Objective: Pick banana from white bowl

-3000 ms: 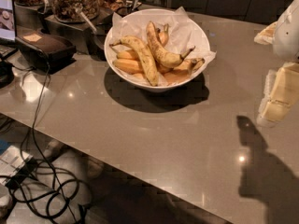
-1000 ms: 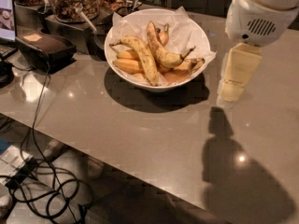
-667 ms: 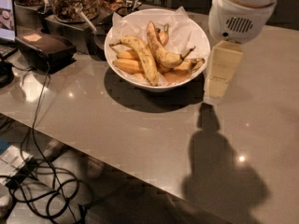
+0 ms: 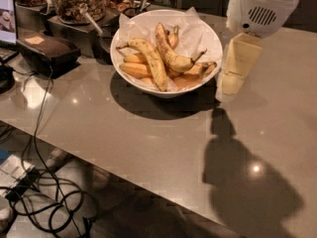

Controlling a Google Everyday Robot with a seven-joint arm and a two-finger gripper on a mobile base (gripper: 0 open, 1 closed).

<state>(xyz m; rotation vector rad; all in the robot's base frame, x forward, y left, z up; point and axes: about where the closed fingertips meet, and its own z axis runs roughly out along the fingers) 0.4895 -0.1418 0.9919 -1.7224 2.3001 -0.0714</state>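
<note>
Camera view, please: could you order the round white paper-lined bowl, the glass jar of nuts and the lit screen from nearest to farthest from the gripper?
The gripper hangs at the right of the view.
1. round white paper-lined bowl, immediately to its left.
2. glass jar of nuts, back left, beyond the bowl.
3. lit screen, at the far left edge.
</note>
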